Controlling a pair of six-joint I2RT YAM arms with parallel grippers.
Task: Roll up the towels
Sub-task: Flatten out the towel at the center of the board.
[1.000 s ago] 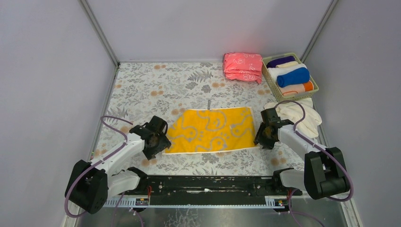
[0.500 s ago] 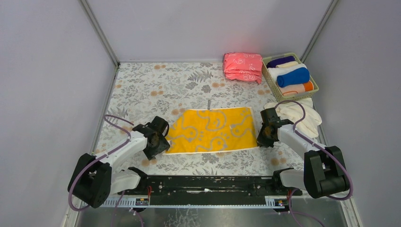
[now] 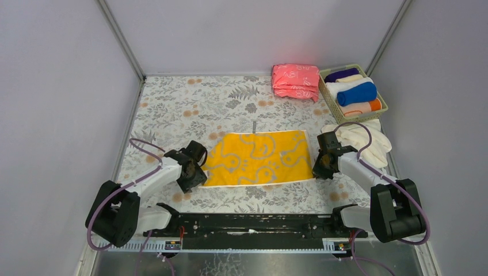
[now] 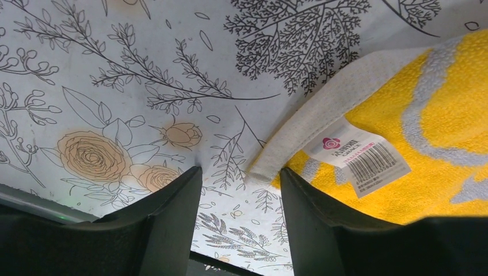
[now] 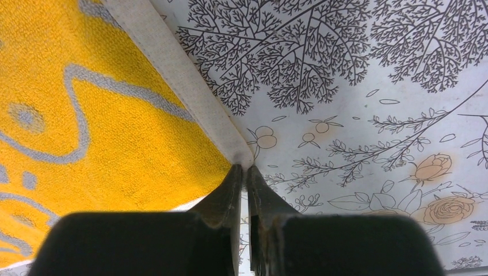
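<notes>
A yellow towel (image 3: 256,157) with grey print lies flat in the middle of the table. My left gripper (image 3: 195,176) is open at its near left corner; in the left wrist view (image 4: 240,178) the white hem corner (image 4: 265,171) with a barcode label (image 4: 357,155) lies at the right finger. My right gripper (image 3: 318,168) is shut on the towel's near right corner; in the right wrist view (image 5: 244,170) the fingertips pinch the white hem (image 5: 239,154). Rolled towels, among them a royal blue one (image 3: 357,94) and an orange one (image 3: 374,105), lie in a basket (image 3: 324,95). Cream-white cloths (image 3: 362,141) lie heaped beside the right arm.
A folded pink stack (image 3: 295,81) with white pattern sits at the back right, next to the basket. The table has a floral cover (image 3: 190,109) and grey walls on three sides. A black rail (image 3: 253,223) runs along the near edge.
My left gripper has sunk a little at the towel's near left corner. The right gripper has barely shifted. The towel has not moved.
</notes>
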